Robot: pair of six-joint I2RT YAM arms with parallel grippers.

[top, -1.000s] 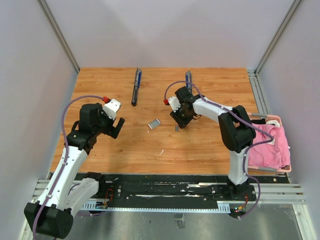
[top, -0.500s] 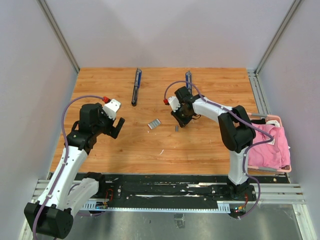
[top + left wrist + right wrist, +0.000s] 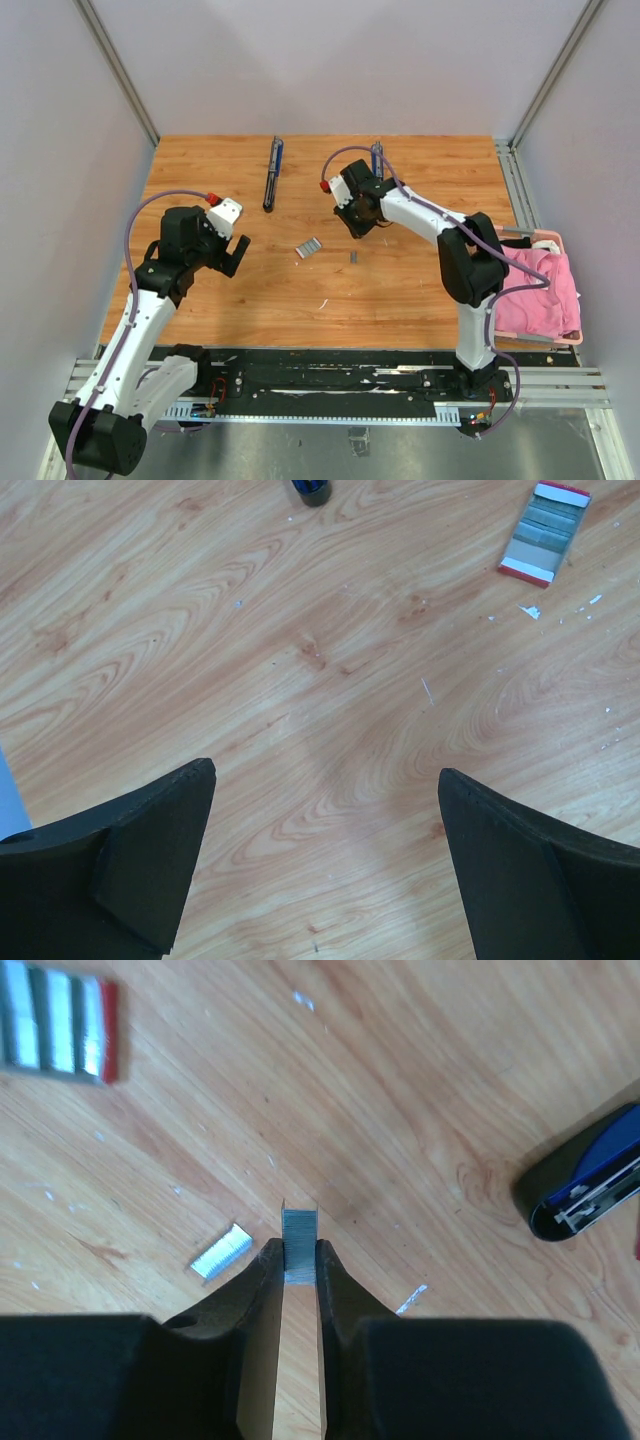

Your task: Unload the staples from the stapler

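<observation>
My right gripper [image 3: 299, 1260] is shut on a short silvery strip of staples [image 3: 299, 1232], held just above the wood. A second strip of staples [image 3: 221, 1251] lies flat on the table to its left, a small grey mark [image 3: 353, 257] in the top view below the right gripper [image 3: 358, 226]. The blue-and-black stapler [image 3: 588, 1186] shows one end at the right of the wrist view; from above it lies at the far edge [image 3: 377, 155], half behind the arm's cable. My left gripper [image 3: 325, 772] hangs open over bare wood [image 3: 226, 250].
A second dark stapler [image 3: 272, 172] lies at the far middle-left. A small white box with red ends [image 3: 308, 247] holding staple strips sits mid-table, also in both wrist views [image 3: 545, 532] [image 3: 55, 1035]. A pink cloth in a tray [image 3: 540, 290] sits beyond the table's right edge.
My right gripper closed on a staple strip, then rose and drew back toward the far stapler. One strip stayed on the table. The left arm has not moved.
</observation>
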